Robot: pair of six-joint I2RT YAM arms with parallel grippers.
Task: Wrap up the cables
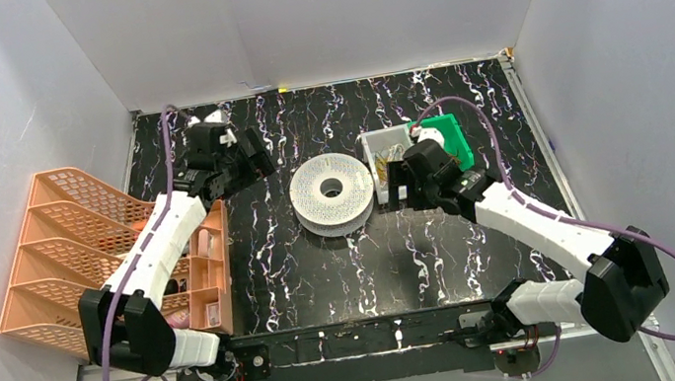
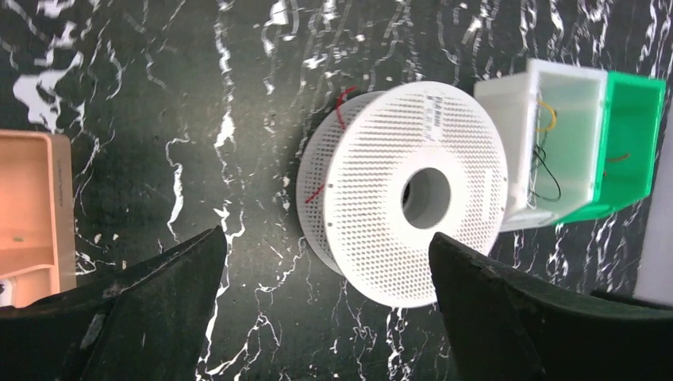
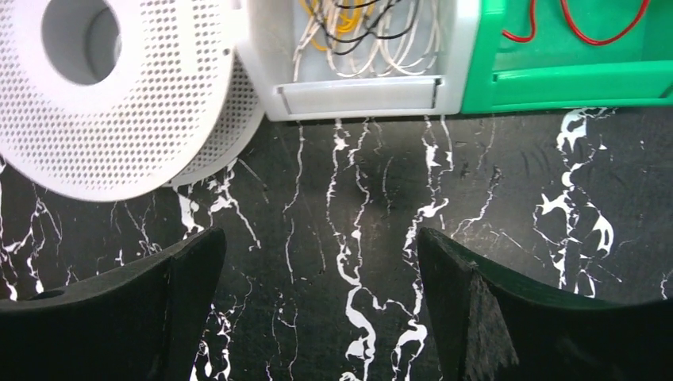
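Observation:
Thin red cables [image 3: 591,41] lie looped in the green bin [image 3: 571,79]. More red cable [image 2: 341,99] shows on the rim of the white perforated spool [image 2: 405,194], which lies flat mid-table [image 1: 332,193]. My left gripper [image 2: 327,246] hovers open to the left of the spool, with only tabletop between its fingers. My right gripper [image 3: 321,246] is open too, over bare table in front of the white bin [image 3: 357,91], just right of the spool [image 3: 103,95]. In the top view, the left gripper [image 1: 262,164] and right gripper [image 1: 396,185] flank the spool.
The white bin [image 1: 386,149] holds yellow, black and white wires and stands against the green bin [image 1: 450,135]. An orange file rack [image 1: 63,249] and an orange compartment tray [image 1: 210,268] sit at the left. White walls enclose the black marbled table.

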